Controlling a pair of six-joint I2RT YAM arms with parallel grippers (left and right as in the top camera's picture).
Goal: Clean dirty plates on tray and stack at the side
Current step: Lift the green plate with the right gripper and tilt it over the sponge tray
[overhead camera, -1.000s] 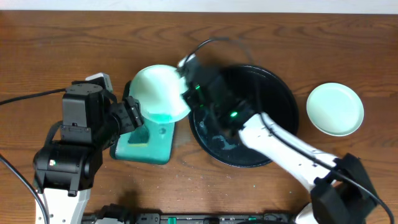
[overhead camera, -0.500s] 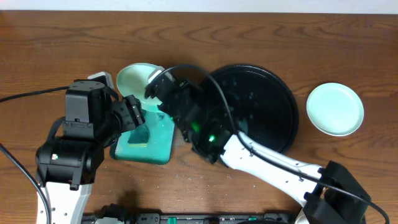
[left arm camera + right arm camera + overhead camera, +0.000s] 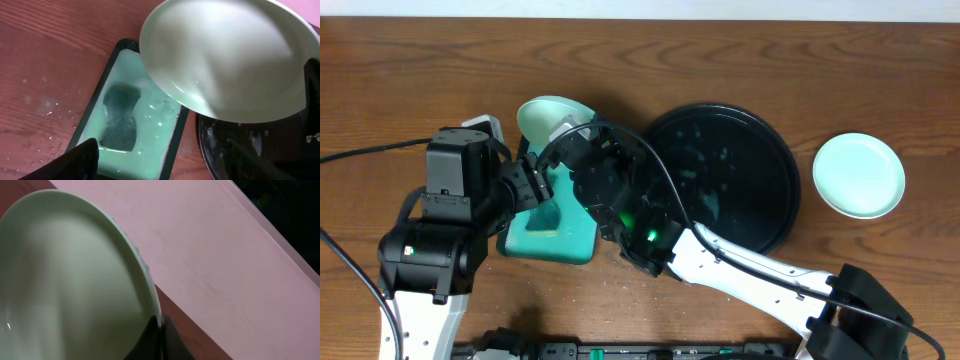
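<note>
Worktop [image 3: 410, 60]: brown wood grain, with water droplets scattered left of the teal basin [image 3: 575, 235] in the left wrist view. The right wrist view shows a pale pink surface past the worktop edge; I can't tell what it is.

Right pincer [image 3: 161, 330]: fingers closed tight on the rim of a mint green plate [image 3: 548, 118]. The plate is tilted and off the worktop, over the far end of the basin, just left of the tray [image 3: 760, 150]. Its inner face looks wet and glossy.

Left pincer [image 3: 533, 182]: fingers apart with nothing between them, hanging over the basin's left part. The held plate is just beyond it, not touching.

The basin holds milky green water with a dark sponge [image 3: 120, 117] lying in it.

The tray is glossy black, its surface wet with droplets, and sits right of the basin. The right arm crosses its near-left rim.

A second mint green plate [image 3: 860, 175] lies flat on the worktop right of the tray, near but not touching it.
</note>
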